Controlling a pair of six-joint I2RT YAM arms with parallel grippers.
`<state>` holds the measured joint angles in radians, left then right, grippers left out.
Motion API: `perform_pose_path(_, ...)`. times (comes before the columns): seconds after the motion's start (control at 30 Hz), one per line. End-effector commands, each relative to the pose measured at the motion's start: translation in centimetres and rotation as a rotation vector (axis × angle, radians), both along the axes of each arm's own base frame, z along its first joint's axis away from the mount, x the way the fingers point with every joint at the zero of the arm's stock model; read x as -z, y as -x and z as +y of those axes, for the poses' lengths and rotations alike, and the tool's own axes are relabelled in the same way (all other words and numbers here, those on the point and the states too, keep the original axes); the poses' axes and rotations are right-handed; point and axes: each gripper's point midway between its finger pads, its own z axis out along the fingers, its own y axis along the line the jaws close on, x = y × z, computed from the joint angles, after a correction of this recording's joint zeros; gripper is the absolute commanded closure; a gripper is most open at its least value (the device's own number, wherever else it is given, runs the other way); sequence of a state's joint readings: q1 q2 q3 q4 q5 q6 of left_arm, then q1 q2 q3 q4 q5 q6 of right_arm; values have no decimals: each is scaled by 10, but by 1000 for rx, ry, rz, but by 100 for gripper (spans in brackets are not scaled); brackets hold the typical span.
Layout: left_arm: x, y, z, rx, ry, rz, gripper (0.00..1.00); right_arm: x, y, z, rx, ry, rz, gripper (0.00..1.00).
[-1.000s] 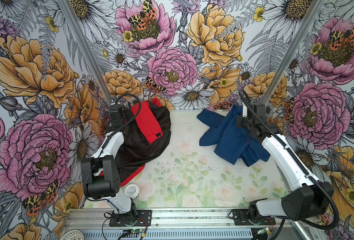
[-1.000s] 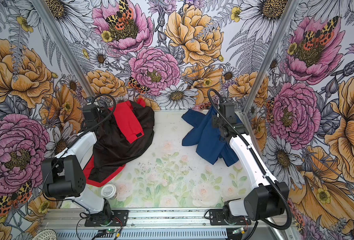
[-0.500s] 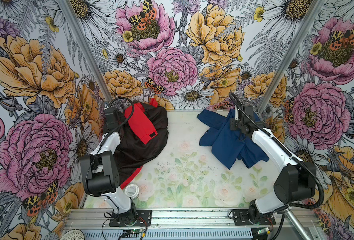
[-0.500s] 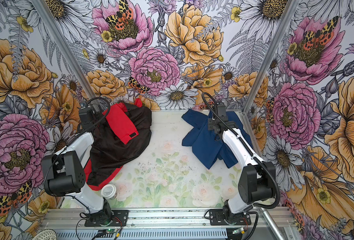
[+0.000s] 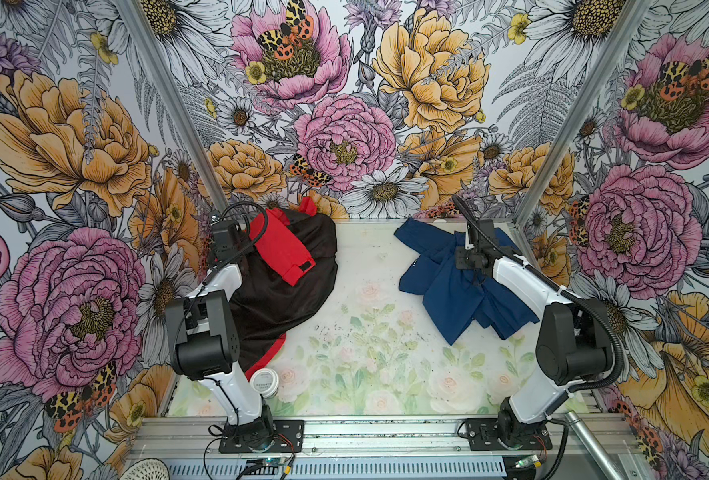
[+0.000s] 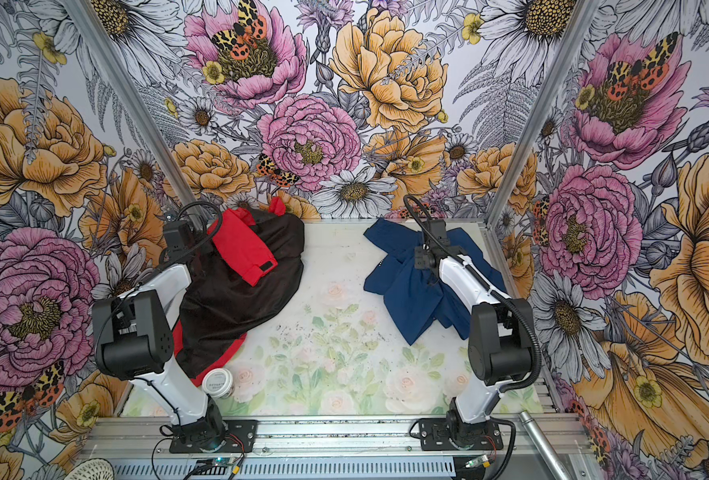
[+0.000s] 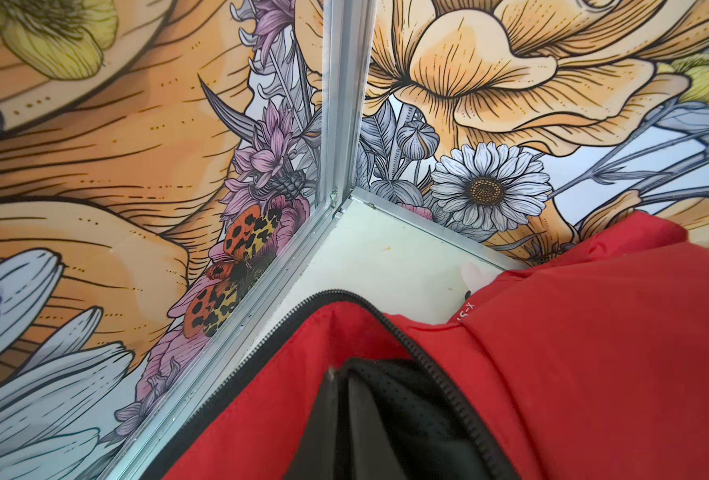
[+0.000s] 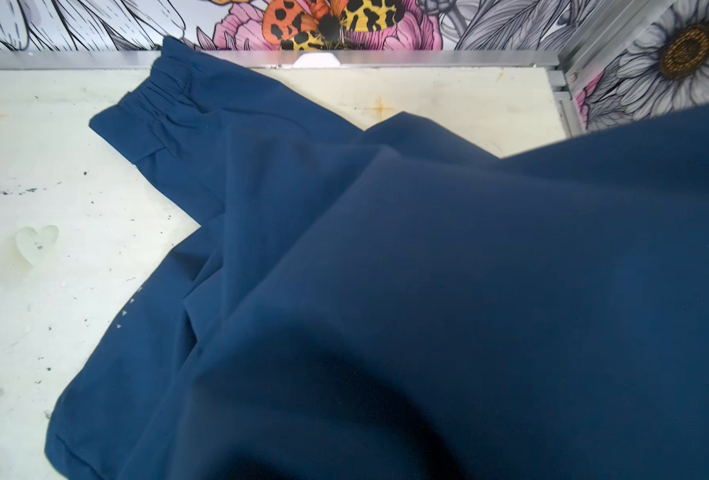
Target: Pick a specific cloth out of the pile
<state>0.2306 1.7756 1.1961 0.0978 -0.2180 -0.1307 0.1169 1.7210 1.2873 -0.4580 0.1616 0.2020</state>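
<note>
Clamping shut on the navy garment (image 5: 444, 293) at two o'clock, the right gripper (image 5: 472, 264) is holding it well apart from the red garment (image 5: 280, 247) at ten, the pick looking still under way, while whether the left gripper (image 5: 224, 244) is grasping cannot be told.

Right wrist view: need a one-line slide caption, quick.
Close-up of the navy garment draped over the pale, speckled table, its elastic cuff by the metal edge rail.
</note>
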Motion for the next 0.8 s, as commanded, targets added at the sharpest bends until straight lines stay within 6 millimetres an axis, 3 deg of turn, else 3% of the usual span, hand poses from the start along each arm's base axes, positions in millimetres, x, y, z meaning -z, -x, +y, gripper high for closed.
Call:
perform_pose_path(0.0,16,6,9,-40,20,18,68,34,5,-2,19,-41,86,88)
perform_pose_path(0.07,11,7,7,-36,22,6,46,39,5,-2,18,-52,97,76)
perform_pose_path(0.17,-4,11,7,-38,18,-23,25,31,5,0,11,-61,81,59)
perform_pose_path(0.37,-43,30,-1,-44,6,-105,15,-15,9,0,9,-85,-24,33)
perform_pose_path(0.43,-55,40,-5,-49,-6,-128,13,-35,14,-1,16,-89,-72,16)
perform_pose_path(0.53,-71,58,-15,-57,-28,-182,9,-71,26,-3,19,-88,-160,12)
perform_pose_path(0.6,-78,68,-27,-44,-50,-207,8,-91,36,-5,18,-82,-212,2)
perform_pose_path(0.77,-91,95,-67,10,-98,-271,2,-132,62,-15,42,-59,-358,1)
